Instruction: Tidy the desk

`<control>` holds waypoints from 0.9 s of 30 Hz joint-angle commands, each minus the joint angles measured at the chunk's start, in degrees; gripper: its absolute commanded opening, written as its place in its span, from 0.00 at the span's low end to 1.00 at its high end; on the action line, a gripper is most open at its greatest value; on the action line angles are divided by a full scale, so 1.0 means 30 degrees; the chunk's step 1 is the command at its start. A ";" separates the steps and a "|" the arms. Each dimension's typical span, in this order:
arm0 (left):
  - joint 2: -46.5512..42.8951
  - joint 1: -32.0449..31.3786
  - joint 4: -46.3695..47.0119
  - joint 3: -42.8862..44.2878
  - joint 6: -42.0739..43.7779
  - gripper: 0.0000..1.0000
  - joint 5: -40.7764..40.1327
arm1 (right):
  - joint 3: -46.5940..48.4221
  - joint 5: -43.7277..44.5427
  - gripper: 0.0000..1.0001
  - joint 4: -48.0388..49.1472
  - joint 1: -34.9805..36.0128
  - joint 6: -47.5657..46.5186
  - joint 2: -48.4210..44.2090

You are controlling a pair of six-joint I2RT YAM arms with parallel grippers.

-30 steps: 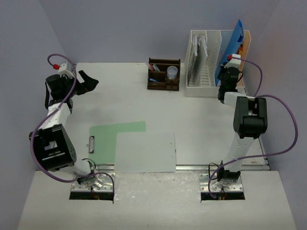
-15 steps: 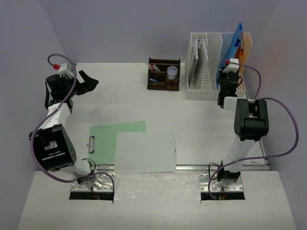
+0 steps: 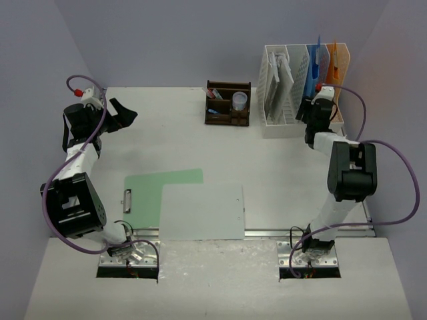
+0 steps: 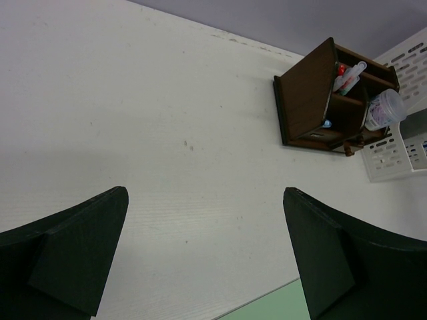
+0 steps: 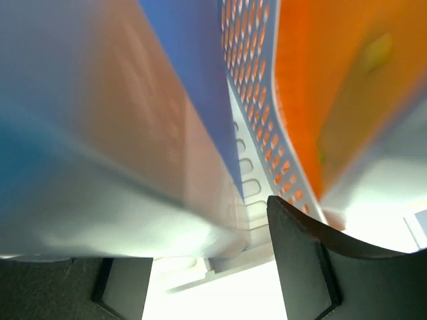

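The desk (image 3: 167,133) is a wide white tabletop with a metal rail at its near edge. My right gripper (image 3: 308,108) is at the front of the white file rack (image 3: 283,113), and in its wrist view the gripper (image 5: 193,247) is open. A blue folder (image 5: 187,80) stands in the slot just above its fingers, apart from both. An orange folder (image 5: 333,87) fills the slot beside it. My left gripper (image 3: 123,113) hovers open over the desk's far left and holds nothing (image 4: 205,193).
A dark brown pen organizer (image 3: 228,103) with a cup and pens stands at the back centre. A white sheet (image 3: 203,212) lies by the near rail, overlapping a green clipboard (image 3: 163,183). The rack also holds white papers (image 3: 277,70).
The right gripper has lowered the blue folder into the rack and opened, letting it go. The folder now stands upright in its slot. The left arm has not moved.
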 commanded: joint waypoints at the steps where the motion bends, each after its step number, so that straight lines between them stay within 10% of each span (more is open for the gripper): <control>1: -0.0647 -0.0024 0.0764 0.0418 0.0066 1.00 0.0402 | 0.1043 -0.0068 0.65 0.0415 0.0000 0.0482 -0.2458; 13: -0.1693 -0.0044 0.0325 0.0556 0.1652 1.00 0.0962 | 0.0403 -0.6553 0.63 0.1273 0.0351 -0.1069 -0.7969; 20: -0.3568 -0.1792 -0.2421 -0.0069 0.7209 0.99 0.0935 | 0.1832 -0.7971 0.33 -0.5598 0.0586 -0.4791 -0.9640; 27: -0.3634 -0.6408 -1.0244 0.0082 1.5425 0.77 0.2056 | 0.1912 -1.1902 0.39 -1.5317 0.2363 -0.2671 -1.0621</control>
